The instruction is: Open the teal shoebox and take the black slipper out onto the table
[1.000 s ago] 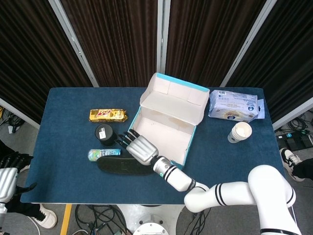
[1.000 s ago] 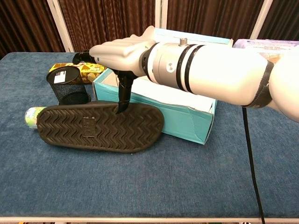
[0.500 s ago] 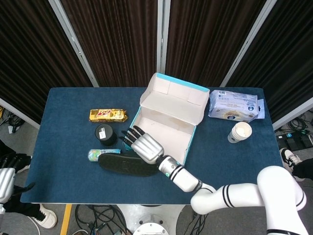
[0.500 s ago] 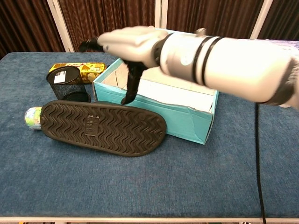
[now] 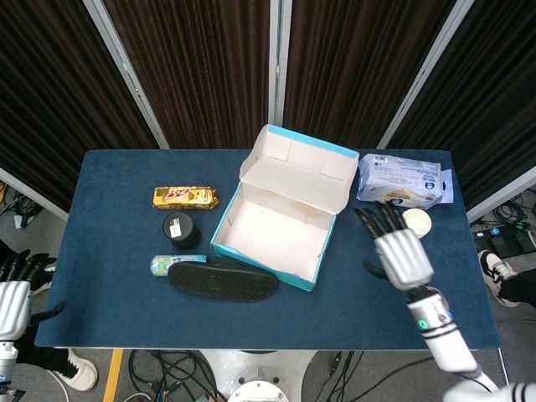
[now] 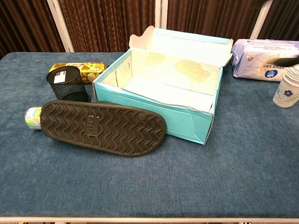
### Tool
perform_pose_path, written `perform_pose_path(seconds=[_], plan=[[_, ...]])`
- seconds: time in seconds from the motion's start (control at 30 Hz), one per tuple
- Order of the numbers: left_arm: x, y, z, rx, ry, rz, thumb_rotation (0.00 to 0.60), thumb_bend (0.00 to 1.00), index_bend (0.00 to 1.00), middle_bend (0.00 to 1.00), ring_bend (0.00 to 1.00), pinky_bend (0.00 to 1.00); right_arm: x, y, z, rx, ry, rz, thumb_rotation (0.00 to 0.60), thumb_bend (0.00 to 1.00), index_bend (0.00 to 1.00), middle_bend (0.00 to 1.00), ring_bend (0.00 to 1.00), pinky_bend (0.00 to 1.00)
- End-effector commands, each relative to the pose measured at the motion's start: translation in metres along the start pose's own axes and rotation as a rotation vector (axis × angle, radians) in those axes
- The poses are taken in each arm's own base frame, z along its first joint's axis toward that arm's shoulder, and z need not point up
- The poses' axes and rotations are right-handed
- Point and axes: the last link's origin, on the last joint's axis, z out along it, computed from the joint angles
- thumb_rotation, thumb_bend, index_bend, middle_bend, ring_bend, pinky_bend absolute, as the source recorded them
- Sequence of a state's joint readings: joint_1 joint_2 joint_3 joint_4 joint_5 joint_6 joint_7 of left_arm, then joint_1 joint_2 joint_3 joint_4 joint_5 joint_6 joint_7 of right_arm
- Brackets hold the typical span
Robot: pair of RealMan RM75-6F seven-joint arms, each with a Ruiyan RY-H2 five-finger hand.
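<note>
The teal shoebox (image 5: 276,219) (image 6: 163,100) stands open at the table's middle, lid tipped back, its white inside bare. The black slipper (image 5: 223,280) (image 6: 103,127) lies sole-up on the blue cloth just in front of the box's left end, with no hand touching it. My right hand (image 5: 399,249) hovers over the table's right side, fingers spread, holding nothing, far from the slipper. My left hand (image 5: 12,295) shows only at the left edge of the head view, off the table, fingers apart and empty.
A black mesh cup (image 5: 179,229) (image 6: 67,84), a yellow snack bar (image 5: 185,197) and a small green bottle (image 5: 167,264) sit left of the box. A wipes pack (image 5: 399,179) (image 6: 264,59) and paper cups (image 5: 411,224) (image 6: 287,87) stand at the right, close to my right hand.
My right hand has lifted off the slipper and swung far to the right, near the paper cups. The slipper stays lying by the box.
</note>
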State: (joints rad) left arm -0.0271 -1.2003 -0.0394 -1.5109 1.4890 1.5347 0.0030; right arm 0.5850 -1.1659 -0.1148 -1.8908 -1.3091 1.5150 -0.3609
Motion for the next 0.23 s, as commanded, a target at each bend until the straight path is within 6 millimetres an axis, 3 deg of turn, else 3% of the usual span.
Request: perform_pose_path(seconds=[0.03, 0.1, 0.23], plan=[[-0.003, 0.002, 0.003, -0.001, 0.018, 0.013, 0.600, 0.00, 0.25, 0.20, 0.10, 0.12, 0.005, 0.060, -0.082, -0.181, -0.003, 0.045, 0.600, 0.10, 0.07, 0.09, 0.01, 0.02], [-0.004, 0.004, 0.003, -0.001, 0.021, 0.024, 0.600, 0.00, 0.25, 0.20, 0.10, 0.12, 0.002, 0.074, -0.104, -0.226, -0.041, 0.078, 0.600, 0.10, 0.04, 0.05, 0.00, 0.00], [-0.007, 0.007, 0.002, 0.000, 0.009, 0.042, 0.600, 0.00, 0.25, 0.20, 0.10, 0.11, -0.002, 0.089, -0.126, -0.246, -0.035, 0.069, 0.600, 0.10, 0.00, 0.00, 0.00, 0.00]])
